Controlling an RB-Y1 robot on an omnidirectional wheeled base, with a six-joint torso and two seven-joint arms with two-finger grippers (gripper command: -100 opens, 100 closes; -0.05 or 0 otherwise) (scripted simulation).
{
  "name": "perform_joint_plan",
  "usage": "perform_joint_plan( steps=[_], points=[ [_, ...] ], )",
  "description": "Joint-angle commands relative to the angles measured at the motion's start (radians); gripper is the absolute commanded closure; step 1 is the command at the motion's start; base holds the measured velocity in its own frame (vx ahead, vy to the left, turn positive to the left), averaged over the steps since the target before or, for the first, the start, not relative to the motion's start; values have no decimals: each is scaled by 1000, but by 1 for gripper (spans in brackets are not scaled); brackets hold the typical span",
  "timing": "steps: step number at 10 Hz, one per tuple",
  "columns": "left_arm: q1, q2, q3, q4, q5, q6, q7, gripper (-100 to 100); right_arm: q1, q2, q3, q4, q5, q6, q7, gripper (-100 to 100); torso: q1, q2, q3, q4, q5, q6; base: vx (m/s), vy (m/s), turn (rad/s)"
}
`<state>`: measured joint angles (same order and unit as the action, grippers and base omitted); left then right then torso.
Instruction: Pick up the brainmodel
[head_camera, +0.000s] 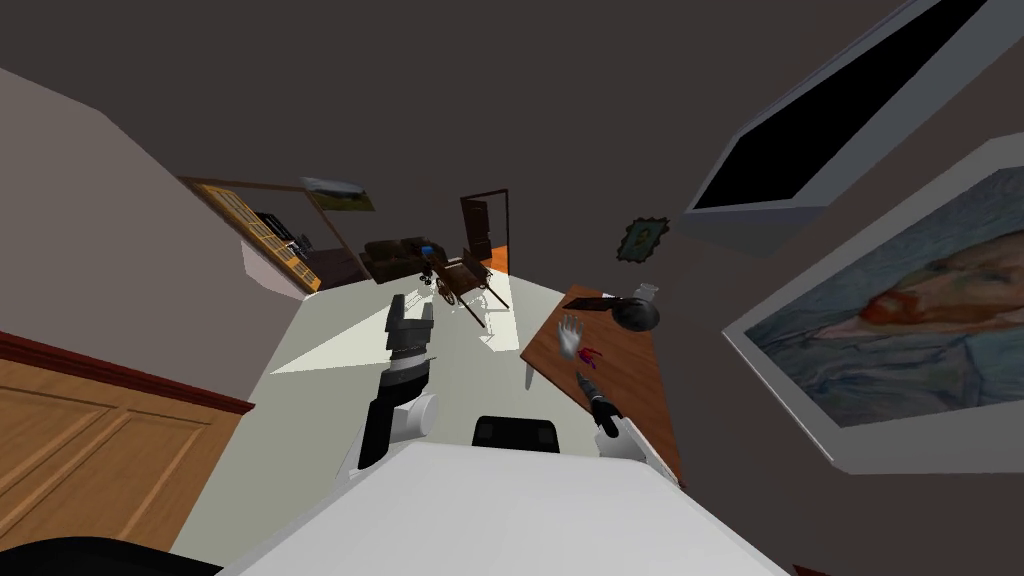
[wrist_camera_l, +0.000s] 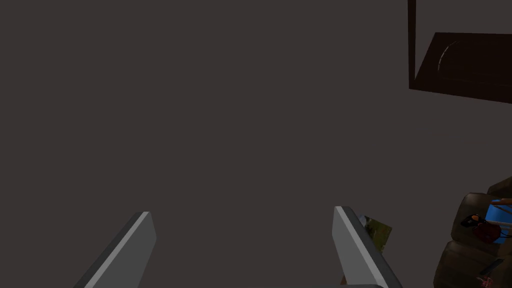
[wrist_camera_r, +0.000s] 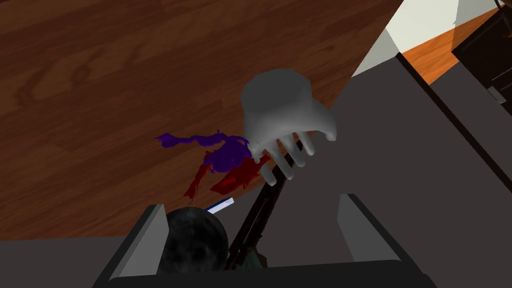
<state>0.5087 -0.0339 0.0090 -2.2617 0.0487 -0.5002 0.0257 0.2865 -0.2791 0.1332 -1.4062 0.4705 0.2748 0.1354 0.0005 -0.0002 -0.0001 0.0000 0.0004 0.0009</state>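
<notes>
The brain model (wrist_camera_r: 225, 160) is a small purple and red tangled shape lying on a brown wooden table (wrist_camera_r: 90, 75). A white hand model (wrist_camera_r: 280, 115) stands right beside it, its fingers pointing away from it. My right gripper (wrist_camera_r: 252, 210) is open and holds nothing; the brain model lies a little beyond its fingertips. In the head view the brain model (head_camera: 588, 354) sits near the table's (head_camera: 630, 390) left edge, just past my right gripper (head_camera: 583, 381). My left gripper (head_camera: 410, 308) is open and raised over the pale floor; its fingers (wrist_camera_l: 350, 245) hold nothing.
A dark sphere (head_camera: 636, 315) and a small white jar (head_camera: 648, 291) stand at the table's far end, with a flat black item (head_camera: 600, 302) beside them. The sphere (wrist_camera_r: 192, 242) shows close to one right finger. A dark wall borders the table. Chairs (head_camera: 462, 280) stand farther off.
</notes>
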Motion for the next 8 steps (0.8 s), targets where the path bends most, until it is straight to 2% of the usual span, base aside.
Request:
perform_joint_plan(
  steps=[1,2,3,4,5,6,7,8],
  points=[
    [0,0,0,0,0,0,0,0,-13,-3,12,50,40,50,33,-100,0,0,0,0,0,0,24,27,229],
    [0,0,0,0,0,0,0,0,-13,-3,12,73,40,62,33,-100,0,-1,0,0,0,-1,21,20,101],
    [0,0,0,0,0,0,0,0,-31,-9,20,123,71,86,59,-100,0,-1,0,0,0,0,19,33,201],
    [0,0,0,0,0,0,0,0,-31,-9,20,142,71,107,59,-100,1,-1,0,0,0,-1,18,24,114],
    [0,0,0,0,0,0,0,0,-50,-15,28,177,103,142,86,-100,0,0,0,0,0,0,24,31,191],
    [0,0,0,0,0,0,0,0,-50,-15,28,209,103,152,86,-100,1,-1,0,0,0,0,22,20,127],
    [0,0,0,0,0,0,0,0,-68,-19,35,260,133,176,112,-100,0,-1,0,0,0,0,21,26,230],
    [0,0,0,0,0,0,0,0,-68,-19,35,275,133,195,112,-100,0,-1,0,0,0,0,21,15,95]
  ],
)
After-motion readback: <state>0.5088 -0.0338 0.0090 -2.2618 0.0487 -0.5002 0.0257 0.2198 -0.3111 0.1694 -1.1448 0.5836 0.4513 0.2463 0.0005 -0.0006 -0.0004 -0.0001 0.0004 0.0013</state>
